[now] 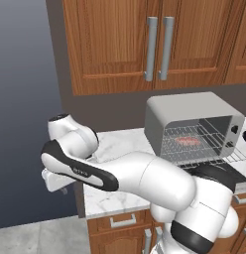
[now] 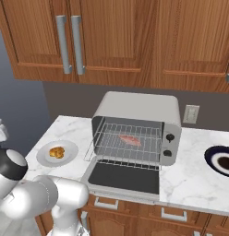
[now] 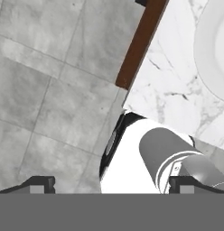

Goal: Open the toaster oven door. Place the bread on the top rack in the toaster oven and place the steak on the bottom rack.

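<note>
A light-grey toaster oven [image 2: 135,126] stands on a white marble table [image 2: 195,177] beneath brown wooden wall cabinets [image 2: 135,37] with long silver handles. The toaster oven door [image 2: 124,176] is fully open, folded down flat in front of the oven with its dark glass pane facing up. Inside are two silver wire shelves. The steak [image 2: 129,139], a flat pinkish-red slab, lies on a wire shelf inside the oven; in the left base view it looks to be the bottom rack [image 1: 194,147], with the top rack [image 1: 197,130] bare above it. The bread [image 2: 57,152], a small golden-brown lump, sits on a pale round plate [image 2: 45,159] on the table, to the left of the oven and well apart from it. At the far right of the table is a dark round dish [image 2: 213,159] with a white ring inside its rim. The white arm bends low to the left of the oven, reaching past the table's left end. The gripper [image 3: 107,184] points down at the grey tiled floor [image 3: 46,90] just beside the table's corner; its jaws stand wide apart and hold nothing, the two dark fingertips [image 3: 39,182] showing at opposite sides of the hand view.
</note>
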Robot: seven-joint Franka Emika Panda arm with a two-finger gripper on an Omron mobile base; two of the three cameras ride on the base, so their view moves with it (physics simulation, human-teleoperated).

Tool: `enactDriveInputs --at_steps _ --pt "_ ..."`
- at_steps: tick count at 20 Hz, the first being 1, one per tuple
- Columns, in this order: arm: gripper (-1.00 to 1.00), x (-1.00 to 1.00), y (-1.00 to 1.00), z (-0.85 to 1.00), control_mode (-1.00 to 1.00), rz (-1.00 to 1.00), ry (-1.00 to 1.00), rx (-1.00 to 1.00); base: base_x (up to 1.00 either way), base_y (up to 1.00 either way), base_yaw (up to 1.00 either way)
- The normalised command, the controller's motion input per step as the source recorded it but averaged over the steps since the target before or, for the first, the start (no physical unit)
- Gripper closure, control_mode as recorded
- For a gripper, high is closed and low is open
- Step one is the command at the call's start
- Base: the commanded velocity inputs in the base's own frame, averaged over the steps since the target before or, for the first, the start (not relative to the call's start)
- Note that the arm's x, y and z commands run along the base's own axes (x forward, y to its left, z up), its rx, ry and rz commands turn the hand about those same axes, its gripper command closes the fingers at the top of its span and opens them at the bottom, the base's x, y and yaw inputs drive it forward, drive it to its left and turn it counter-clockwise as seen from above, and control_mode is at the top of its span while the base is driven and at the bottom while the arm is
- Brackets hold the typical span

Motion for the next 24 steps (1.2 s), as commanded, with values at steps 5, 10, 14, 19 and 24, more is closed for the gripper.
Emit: enactDriveInputs --at_steps 5,10,14,19,24 --pt "-1.00 0.15 -0.50 -0.10 -1.00 0.07 0.00 0.00 0.00 0.00 0.00" --pt "-1.00 0.17 -0.57 -0.03 -1.00 -0.08 0.03 0.08 0.00 0.00 0.00" --pt "-1.00 0.28 -0.48 -0.03 -1.00 -0.26 0.04 0.07 0.00 0.00 0.00" --pt "-1.00 0.28 -0.42 -0.08 -1.00 -0.28 0.00 0.06 0.00 0.00 0.00" --pt "-1.00 0.37 -0.10 -0.16 -1.00 -0.35 0.00 0.00 0.00 0.00 0.00"
